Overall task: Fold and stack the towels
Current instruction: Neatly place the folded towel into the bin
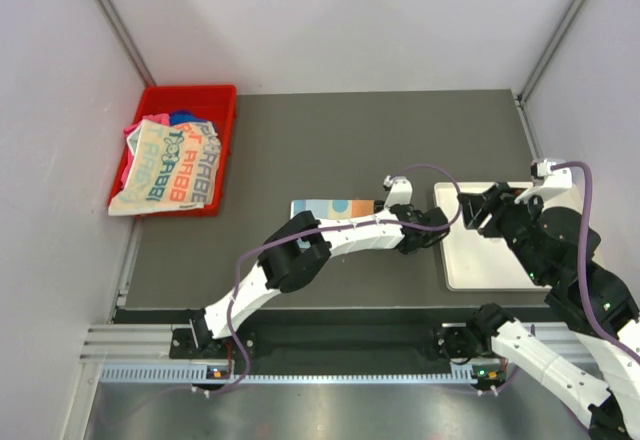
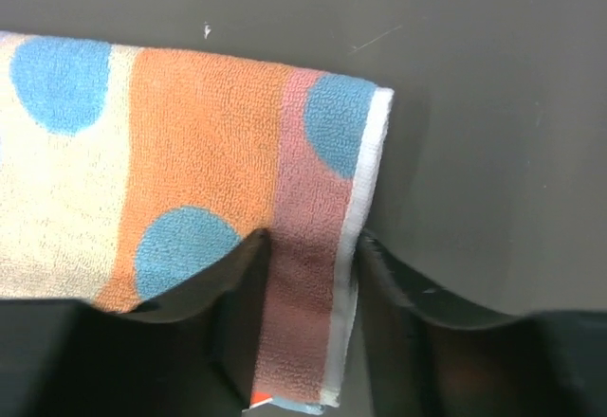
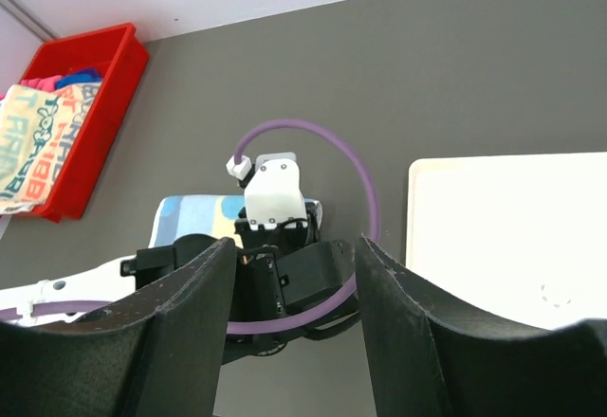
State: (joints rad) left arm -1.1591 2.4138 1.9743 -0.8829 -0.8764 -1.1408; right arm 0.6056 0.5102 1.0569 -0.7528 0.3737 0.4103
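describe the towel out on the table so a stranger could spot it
On the dark table, between the red bin and the white tray, one towel lies flat at the left claw. It is cream and orange with blue dots and a pinkish stripe; the other towels sit heaped in the bin.
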